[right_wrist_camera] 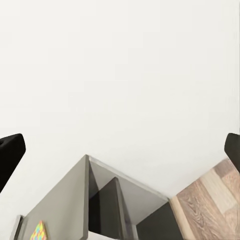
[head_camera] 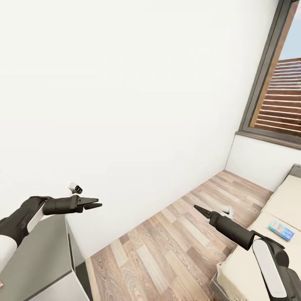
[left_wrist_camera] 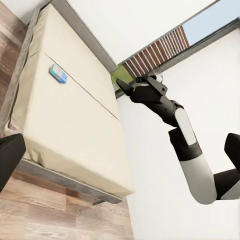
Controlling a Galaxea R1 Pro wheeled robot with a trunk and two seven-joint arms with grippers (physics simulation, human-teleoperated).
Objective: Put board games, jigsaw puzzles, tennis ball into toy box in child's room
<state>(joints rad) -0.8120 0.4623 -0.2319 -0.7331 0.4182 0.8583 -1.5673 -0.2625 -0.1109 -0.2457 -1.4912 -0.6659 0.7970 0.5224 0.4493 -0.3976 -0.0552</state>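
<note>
bed (left_wrist_camera: 75, 125) beige | board game (head_camera: 281, 230) blue-cyan | floor (head_camera: 167, 246) wood-plank | jigsaw puzzle (right_wrist_camera: 38, 231) multicoloured

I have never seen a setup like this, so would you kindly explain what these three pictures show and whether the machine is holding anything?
It is a simulated two-armed robot in a white-walled room. The head camera looks down over its left gripper and right gripper; both look empty. The other two pictures come from cameras on each wrist. The left wrist view shows the bed with a small blue board game lying on it. The right wrist view shows the grey table with a bright jigsaw puzzle on it.
</note>
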